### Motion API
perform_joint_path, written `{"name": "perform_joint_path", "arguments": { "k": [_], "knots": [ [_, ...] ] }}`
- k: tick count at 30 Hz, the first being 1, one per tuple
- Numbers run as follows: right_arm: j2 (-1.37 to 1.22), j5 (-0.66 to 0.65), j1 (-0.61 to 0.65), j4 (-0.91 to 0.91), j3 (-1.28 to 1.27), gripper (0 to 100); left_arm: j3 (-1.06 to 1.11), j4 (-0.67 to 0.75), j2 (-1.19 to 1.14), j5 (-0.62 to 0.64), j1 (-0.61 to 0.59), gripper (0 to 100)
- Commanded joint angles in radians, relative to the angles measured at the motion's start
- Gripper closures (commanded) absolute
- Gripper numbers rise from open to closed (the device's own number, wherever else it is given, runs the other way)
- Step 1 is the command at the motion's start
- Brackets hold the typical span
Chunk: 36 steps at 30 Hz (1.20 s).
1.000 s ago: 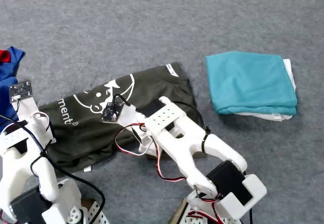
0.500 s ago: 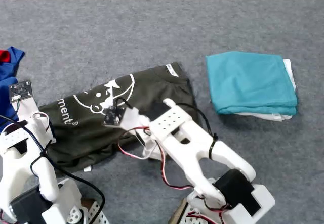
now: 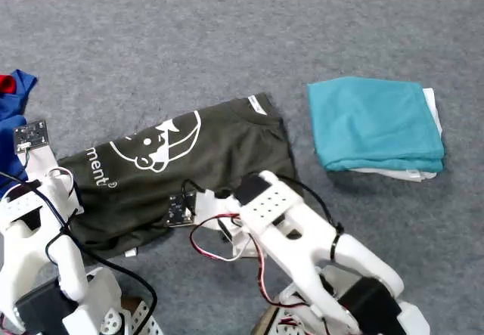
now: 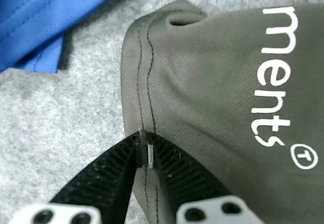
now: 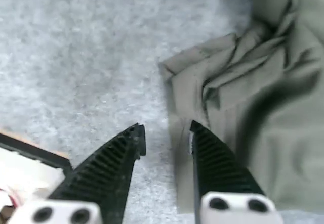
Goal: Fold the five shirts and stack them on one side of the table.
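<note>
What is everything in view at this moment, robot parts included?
green shirt: one, dark green with white print, spread left of the table's middle.
teal shirt: one, teal, folded, on the right side, on top of the white shirt.
white shirt: one, white, folded, under the teal shirt with its edges peeking out.
blue shirt: one, blue, at the high view's left edge.
table: one, grey.
left gripper: one, black fingers, shut on the green shirt's hem.
right gripper: one, black fingers, open at the green shirt's bunched edge.

Lowercase white lettering [image 4: 273,77] across the dark olive shirt [image 4: 212,148], a small circled mark [image 4: 305,154] at its end, a white round graphic [image 3: 159,142] beside it
</note>
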State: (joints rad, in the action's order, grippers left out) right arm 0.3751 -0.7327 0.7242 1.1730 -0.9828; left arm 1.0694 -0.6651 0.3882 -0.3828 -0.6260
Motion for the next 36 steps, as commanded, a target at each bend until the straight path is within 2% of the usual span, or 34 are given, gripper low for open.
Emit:
{"name": "perform_joint_path", "arguments": {
  "k": [1,7,15,21,32,36],
  "knots": [
    [0.019,-0.044,-0.070,-0.048,-0.004,83.6,0.000,0.012,0.028,-0.008,0.005,98],
    [-0.130,-0.135,-0.219,-0.095,0.004,83.6,0.000,0.012,0.027,-0.008,0.006,98],
    [-0.165,-0.137,-0.157,-0.097,-0.004,84.2,0.000,0.012,0.025,-0.008,0.008,98],
    [-0.160,-0.135,-0.156,-0.107,0.007,99.3,0.000,0.014,0.024,-0.008,0.008,98],
    [-0.168,-0.141,-0.225,0.180,0.409,99.5,0.000,0.014,0.022,-0.008,0.009,98],
    [-0.251,-0.141,-0.226,0.255,0.570,99.5,0.000,0.014,0.024,-0.008,0.009,98]
  ]
}}
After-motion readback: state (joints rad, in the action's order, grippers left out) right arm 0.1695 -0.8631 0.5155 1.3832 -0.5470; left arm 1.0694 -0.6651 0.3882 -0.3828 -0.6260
